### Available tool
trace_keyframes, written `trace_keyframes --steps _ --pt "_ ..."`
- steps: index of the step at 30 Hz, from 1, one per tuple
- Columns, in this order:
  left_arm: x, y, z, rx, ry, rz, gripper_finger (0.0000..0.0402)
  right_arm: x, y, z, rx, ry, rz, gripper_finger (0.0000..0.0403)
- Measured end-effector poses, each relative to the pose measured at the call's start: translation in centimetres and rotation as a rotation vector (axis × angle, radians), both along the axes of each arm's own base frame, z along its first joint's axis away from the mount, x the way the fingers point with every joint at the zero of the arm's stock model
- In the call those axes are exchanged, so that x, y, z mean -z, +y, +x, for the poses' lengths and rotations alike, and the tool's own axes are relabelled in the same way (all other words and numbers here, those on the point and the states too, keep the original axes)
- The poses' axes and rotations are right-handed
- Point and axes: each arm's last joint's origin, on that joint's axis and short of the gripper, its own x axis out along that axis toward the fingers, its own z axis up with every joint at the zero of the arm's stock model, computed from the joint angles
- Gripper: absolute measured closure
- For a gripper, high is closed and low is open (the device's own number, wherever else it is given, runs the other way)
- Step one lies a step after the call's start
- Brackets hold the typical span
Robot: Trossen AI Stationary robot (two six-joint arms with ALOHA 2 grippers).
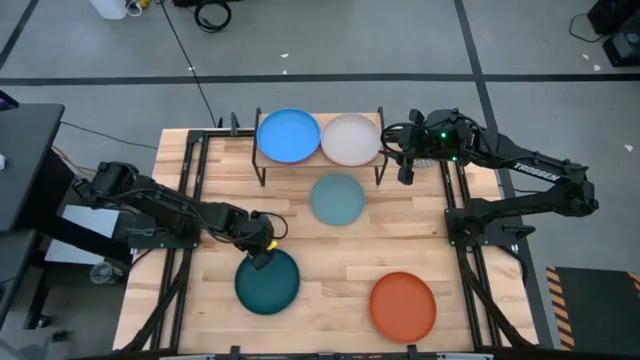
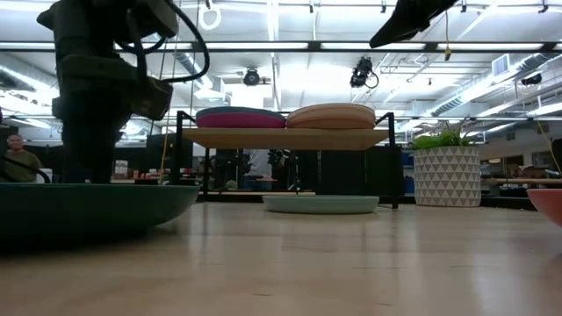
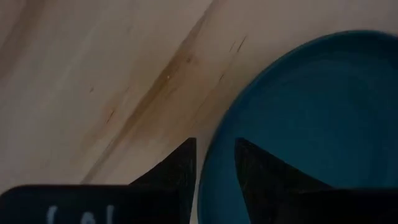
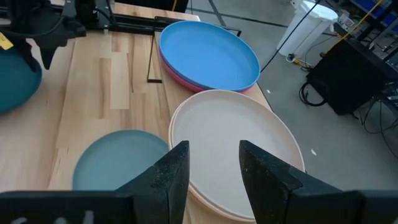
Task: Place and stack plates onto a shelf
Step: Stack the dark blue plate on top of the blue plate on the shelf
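Observation:
The shelf (image 1: 320, 160) stands at the table's far edge. It carries a bright blue plate (image 1: 288, 135) on a magenta one (image 2: 239, 118), and a cream plate (image 4: 233, 146) on a salmon one (image 2: 332, 116). A pale blue plate (image 1: 337, 198) lies on the table just in front of the shelf. The dark teal plate (image 1: 267, 281) and the orange plate (image 1: 403, 305) lie near the table's near edge. My left gripper (image 3: 214, 168) is open, pointing down astride the teal plate's far rim. My right gripper (image 4: 214, 168) is open and hovers by the shelf's right end, above the cream plate. My left gripper comes from above with one finger (image 3: 255, 171) inside the dark teal plate's far rim (image 3: 208, 165) and the other finger outside it. I cannot tell whether either finger touches the rim. The plate lies flat on the table.
Black frame rails (image 1: 190, 190) run along the table's left and right sides under the arms. Bare wood lies between the teal and orange plates. A patterned planter stands on the table just right of the shelf, and beyond the table is a person (image 2: 16, 158).

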Motion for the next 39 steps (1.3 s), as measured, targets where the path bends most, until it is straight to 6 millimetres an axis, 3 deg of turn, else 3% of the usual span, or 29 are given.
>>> trace_keyframes --steps 5,12,17,22,27,30,39 --pt "0.6 -0.1 0.1 -0.001 0.033 0.005 0.0296 0.0 0.0 0.0 0.002 -0.001 -0.001 0.0257" --pt "0.6 -0.1 -0.1 -0.005 0.053 0.001 0.0388 0.0 0.0 0.0 0.003 -0.003 -0.005 0.0257" --pt "0.5 -0.1 -0.1 -0.008 0.047 0.0 0.0393 -0.1 -0.1 0.0 0.005 -0.012 -0.01 0.0257" --pt "-0.9 0.1 -0.6 -0.02 -0.013 0.003 0.0395 -0.1 -0.1 0.0 0.007 -0.013 -0.01 0.0257" --pt "-3.0 0.7 -1.2 -0.057 -0.125 -0.022 0.0395 -0.1 -0.1 0.0 0.007 -0.012 -0.009 0.0257" --pt "-5.3 1.7 -1.2 -0.128 -0.235 -0.048 0.0395 -0.1 -0.1 0.0 0.007 -0.01 -0.009 0.0257" --pt "-12.8 9.2 -1.0 -0.446 -0.514 -0.026 0.0396 -0.2 -0.3 0.3 0.007 -0.028 -0.022 0.0257"
